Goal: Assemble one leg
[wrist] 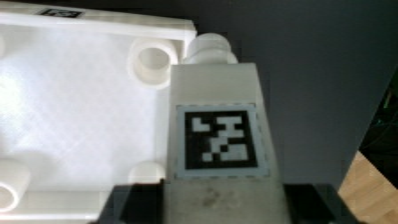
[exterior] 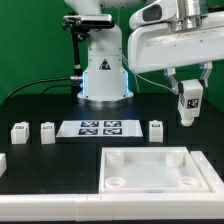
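Exterior frontal, wide; wrist close; both see leg [exterior: 188,101]

Bright, even light bleaches the large white square plastic tray [wrist: 71,110]; in my wrist view, the small white block-shaped plastic leg [wrist: 217,120] looks grainy and soft-edged.

End effector [exterior: 188,94] covers part of the leg [exterior: 188,108].

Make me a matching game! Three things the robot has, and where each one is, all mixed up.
Things:
1. leg filling the wrist view
2. tray
3. marker board

Places:
A. lying flat in front of the robot base
B. held up in the air by the gripper
C. nearest the exterior camera, sockets facing up

Pairs: 1-B, 2-C, 3-A.
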Controlling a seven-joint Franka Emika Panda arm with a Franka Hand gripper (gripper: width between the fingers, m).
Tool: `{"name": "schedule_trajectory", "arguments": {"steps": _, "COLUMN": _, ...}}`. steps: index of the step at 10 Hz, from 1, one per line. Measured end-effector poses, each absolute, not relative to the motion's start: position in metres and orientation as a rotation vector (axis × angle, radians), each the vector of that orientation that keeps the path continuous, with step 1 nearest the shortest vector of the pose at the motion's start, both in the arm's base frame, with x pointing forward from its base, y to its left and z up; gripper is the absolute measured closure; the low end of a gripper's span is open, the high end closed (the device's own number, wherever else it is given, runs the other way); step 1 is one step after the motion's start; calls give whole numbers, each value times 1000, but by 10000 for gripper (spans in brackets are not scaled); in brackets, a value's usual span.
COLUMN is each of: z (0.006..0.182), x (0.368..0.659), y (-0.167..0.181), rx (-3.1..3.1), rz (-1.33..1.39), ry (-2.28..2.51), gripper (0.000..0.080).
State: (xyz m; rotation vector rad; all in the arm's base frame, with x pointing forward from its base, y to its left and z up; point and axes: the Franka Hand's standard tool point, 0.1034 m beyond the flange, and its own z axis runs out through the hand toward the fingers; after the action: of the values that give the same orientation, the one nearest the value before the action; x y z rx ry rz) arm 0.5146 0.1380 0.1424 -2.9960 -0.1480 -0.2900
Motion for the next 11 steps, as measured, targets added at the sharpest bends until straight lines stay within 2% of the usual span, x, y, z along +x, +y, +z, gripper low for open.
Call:
{"name": "schedule_trajectory", "arguments": {"steps": 1, "z": 142, "x": 522, "y": 131, "rx": -2998, "rz": -300, "ry": -185, "gripper": 506}}
{"name": "schedule_trajectory", "arguments": {"steps": 4, "z": 147, "x": 571, "y": 113, "rx": -2990, "rz": -355, "ry": -186, "gripper": 506}}
{"name": "schedule_trajectory", "arguments": {"steps": 7, "z": 145, "x": 597, "y": 103, "rx": -2985, "rz": -404, "ry": -226, "gripper": 506}}
{"name": "schedule_trajectory", "arguments": {"steps": 9, "z": 143, "x": 595, "y": 103, "rx": -2981, "rz": -460, "ry": -222, "gripper": 506}}
{"name": "schedule_trajectory", "arguments": {"steps": 11, "z": 146, "x": 602, "y": 98, "rx": -2959, "rz": -675, "ry": -208, "gripper": 506}}
